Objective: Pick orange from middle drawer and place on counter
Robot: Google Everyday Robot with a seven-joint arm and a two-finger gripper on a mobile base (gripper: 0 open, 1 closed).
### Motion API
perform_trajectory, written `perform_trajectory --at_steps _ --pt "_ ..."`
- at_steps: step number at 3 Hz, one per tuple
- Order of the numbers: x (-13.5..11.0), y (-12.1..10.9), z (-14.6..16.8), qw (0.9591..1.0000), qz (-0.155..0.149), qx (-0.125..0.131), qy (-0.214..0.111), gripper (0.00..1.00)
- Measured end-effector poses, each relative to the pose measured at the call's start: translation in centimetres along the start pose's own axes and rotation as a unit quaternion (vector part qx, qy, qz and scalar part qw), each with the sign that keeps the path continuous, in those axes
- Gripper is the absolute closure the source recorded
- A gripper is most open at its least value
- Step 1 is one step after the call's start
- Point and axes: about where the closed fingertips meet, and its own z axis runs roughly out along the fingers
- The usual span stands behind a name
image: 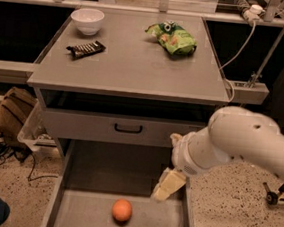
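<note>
The orange (pixel 122 210) lies on the flat floor of the open middle drawer (pixel 79 215), near its centre. The counter (pixel 132 59) is the grey top of the cabinet above. My gripper (pixel 168 186) hangs from the white arm (pixel 239 145) at the right, over the drawer's right side, above and to the right of the orange and apart from it. It holds nothing that I can see.
On the counter stand a white bowl (pixel 87 20), a dark snack bar (pixel 85 49) and a green chip bag (pixel 172 37). A shut drawer front with a black handle (pixel 128 128) sits above the open drawer. Bags and cables (pixel 11 118) lie on the floor at left.
</note>
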Motion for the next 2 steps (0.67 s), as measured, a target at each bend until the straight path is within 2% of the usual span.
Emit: perform_trajectory --at_steps 1,2 --pt "1.3 3.2 5.9 0.997 0.03 -0.023 -0.068 0.0" --pt "1.1 3.7 9.9 0.9915 0.042 -0.025 -0.12 0.0"
